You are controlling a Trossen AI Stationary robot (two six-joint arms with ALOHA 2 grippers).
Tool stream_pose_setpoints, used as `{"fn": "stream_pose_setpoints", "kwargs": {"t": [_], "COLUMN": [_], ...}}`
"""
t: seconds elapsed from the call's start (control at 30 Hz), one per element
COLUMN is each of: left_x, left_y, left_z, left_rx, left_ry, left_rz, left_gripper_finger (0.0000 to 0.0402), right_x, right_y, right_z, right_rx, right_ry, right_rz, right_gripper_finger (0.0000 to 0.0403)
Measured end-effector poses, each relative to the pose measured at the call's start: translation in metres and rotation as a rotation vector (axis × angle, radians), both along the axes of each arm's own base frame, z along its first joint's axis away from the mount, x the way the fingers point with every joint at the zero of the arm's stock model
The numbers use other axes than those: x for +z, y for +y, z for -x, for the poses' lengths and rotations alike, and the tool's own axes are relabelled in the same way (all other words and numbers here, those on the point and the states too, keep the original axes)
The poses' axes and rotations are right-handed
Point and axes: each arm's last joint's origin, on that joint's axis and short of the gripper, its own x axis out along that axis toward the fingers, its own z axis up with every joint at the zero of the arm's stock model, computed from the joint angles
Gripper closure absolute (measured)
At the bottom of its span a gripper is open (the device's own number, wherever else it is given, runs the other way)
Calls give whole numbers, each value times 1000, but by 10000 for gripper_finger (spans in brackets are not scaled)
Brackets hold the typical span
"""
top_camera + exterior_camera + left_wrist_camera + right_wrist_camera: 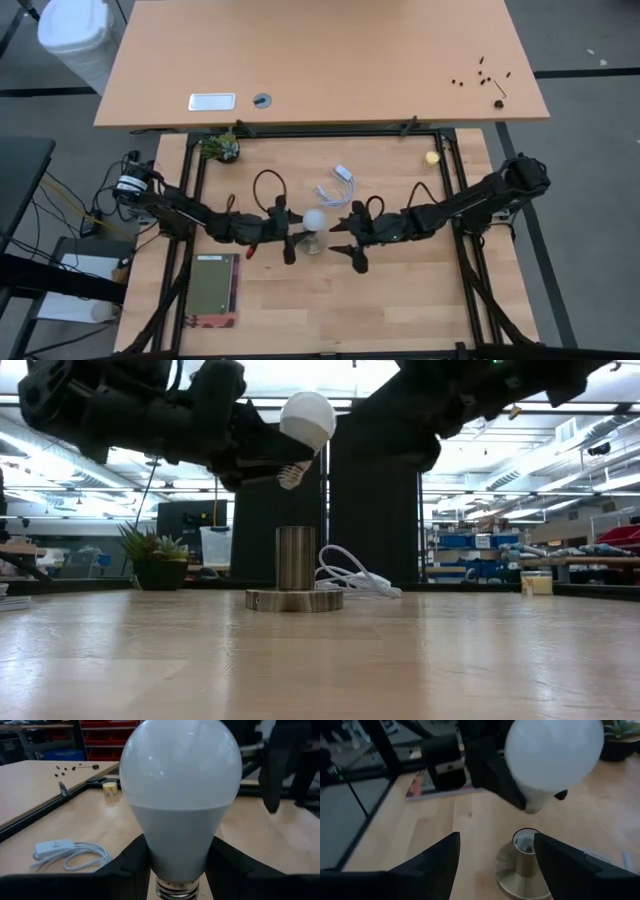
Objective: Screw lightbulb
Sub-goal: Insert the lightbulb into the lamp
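The white frosted lightbulb (308, 418) hangs tilted above the metal socket (295, 558). The socket stands upright on its round disc base (295, 600) at the middle of the table. My left gripper (298, 226) reaches in from the table's left and is shut on the bulb. The bulb's screw base (290, 475) is clear of the socket's open top (525, 841). My right gripper (495, 865) is open just right of the socket (313, 243), its fingers pointing toward socket and bulb and touching neither. My left gripper pinches the bulb's grey tapered neck (150, 852) between its two fingers, just above the screw base (175, 890). The fingers come in about level from the table's left. The bulb is lifted clear, tilted, with its globe up and to the right and its thread down.
A white cord with a switch (335, 187) lies just beyond the socket. A potted plant (220, 148) stands at the far left and a small yellow cylinder (432, 157) at the far right. A flat green-and-red pad (213, 290) lies near the front left.
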Motion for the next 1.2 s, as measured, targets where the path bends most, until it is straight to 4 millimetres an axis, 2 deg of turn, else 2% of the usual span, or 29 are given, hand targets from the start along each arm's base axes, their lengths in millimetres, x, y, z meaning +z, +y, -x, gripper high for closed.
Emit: {"fn": "stream_pose_setpoints", "kwargs": {"t": [0.2,0.43,0.6,1.2], "left_x": [-6,-19,-26,-39], "left_y": [2,-1,-2,-2], "left_z": [7,-3,-8,-5], "left_rx": [6,6,9,4], "left_ry": [-21,5,18,152], "left_rz": [65,76,82,53], "left_gripper_finger": [246,246,245,245], "right_x": [3,-3,-6,-12], "right_y": [-1,-3,-3,-4], "right_z": [-18,-30,-31,-28], "right_rx": [1,4,12,11], "right_ry": [-10,8,17,85], "right_rz": [25,18,16,14], "right_gripper_finger": [140,140,140,140]}}
